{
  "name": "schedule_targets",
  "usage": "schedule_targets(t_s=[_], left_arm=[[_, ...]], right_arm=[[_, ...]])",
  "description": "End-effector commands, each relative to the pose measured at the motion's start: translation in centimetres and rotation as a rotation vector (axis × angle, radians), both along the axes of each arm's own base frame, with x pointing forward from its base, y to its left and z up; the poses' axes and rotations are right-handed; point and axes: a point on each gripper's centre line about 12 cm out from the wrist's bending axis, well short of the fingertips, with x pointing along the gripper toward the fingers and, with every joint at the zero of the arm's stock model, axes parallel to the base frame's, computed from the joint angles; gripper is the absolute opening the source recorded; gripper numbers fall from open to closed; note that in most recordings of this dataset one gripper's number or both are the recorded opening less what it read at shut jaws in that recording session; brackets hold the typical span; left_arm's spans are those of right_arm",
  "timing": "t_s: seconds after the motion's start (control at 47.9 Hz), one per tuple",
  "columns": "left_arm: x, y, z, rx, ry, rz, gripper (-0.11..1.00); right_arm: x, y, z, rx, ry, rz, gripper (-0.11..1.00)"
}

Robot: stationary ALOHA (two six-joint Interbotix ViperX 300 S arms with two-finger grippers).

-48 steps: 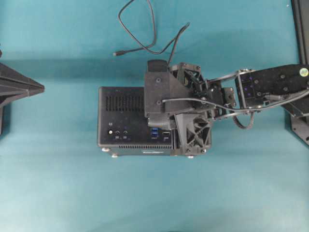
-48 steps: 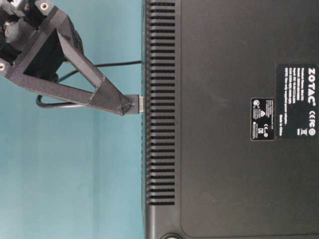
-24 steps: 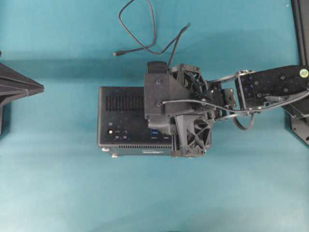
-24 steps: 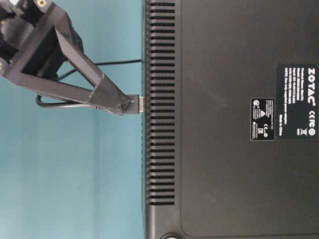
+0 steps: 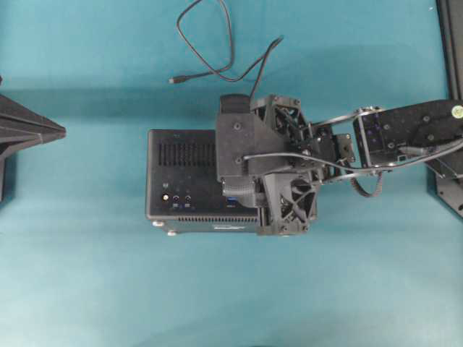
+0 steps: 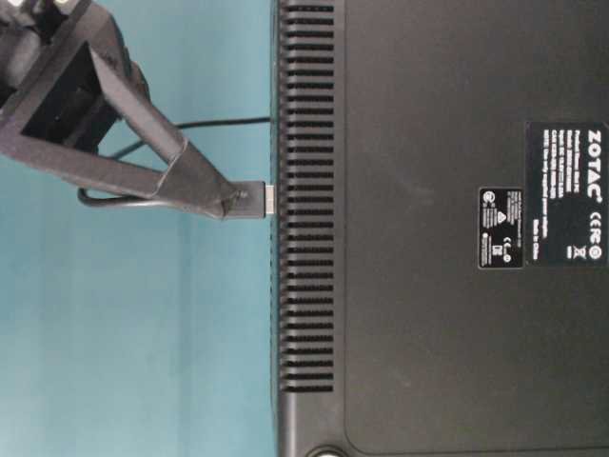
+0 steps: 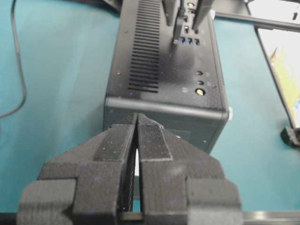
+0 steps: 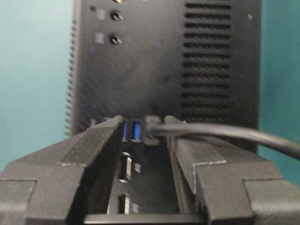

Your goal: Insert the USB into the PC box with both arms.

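My right gripper (image 8: 143, 136), jaws parted, straddles the USB (image 8: 151, 129) seated beside the PC box's (image 8: 154, 65) blue ports; rigid, light plug, best pinched on its flat sides.

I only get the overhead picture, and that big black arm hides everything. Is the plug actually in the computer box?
Observer: From table level, the USB plug meets the face of the PC box, with a sliver of its silver tip showing.
Operator: Is the arm squeezing it?
Observer: No. The right wrist view shows the right jaws standing open, with a clear gap on one side of the plug.
Operator: And the other arm?
Observer: Its wrist view shows the left jaws shut and empty, short of the box's end.
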Motion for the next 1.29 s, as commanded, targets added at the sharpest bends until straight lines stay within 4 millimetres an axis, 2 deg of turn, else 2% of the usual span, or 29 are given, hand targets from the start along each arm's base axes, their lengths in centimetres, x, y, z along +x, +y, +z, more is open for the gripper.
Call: schedule_targets(t_s=[0.0,0.355,0.689,0.939,1.127,1.273], left_arm=[[0.1,0.1,1.3,0.001,-0.035,0.003,0.0],[0.1,0.0,1.3,0.0,-0.035,0.002,0.0],[0.1,0.1,1.5,-0.002,-0.04,0.003,0.0],[0.1,0.1,1.5,0.0,-0.04,0.003,0.0],[0.1,0.1,1.6,-0.002,-0.041,0.003,0.0],[0.1,0.1,1.5,-0.002,-0.04,0.003,0.0]], right_arm=[[-0.3,-0.2,2.3,-0.007,-0.058,0.003,0.47],[-0.5,-0.6,3.3,-0.011,-0.087,-0.007,0.49],[-0.2,-0.6,4.0,0.001,-0.106,-0.015,0.66],[-0.1,-0.5,3.4,0.004,-0.091,-0.016,0.64],[-0.2,-0.4,3.1,0.016,-0.083,-0.018,0.51],[-0.2,-0.3,2.8,0.036,-0.073,-0.02,0.29]])
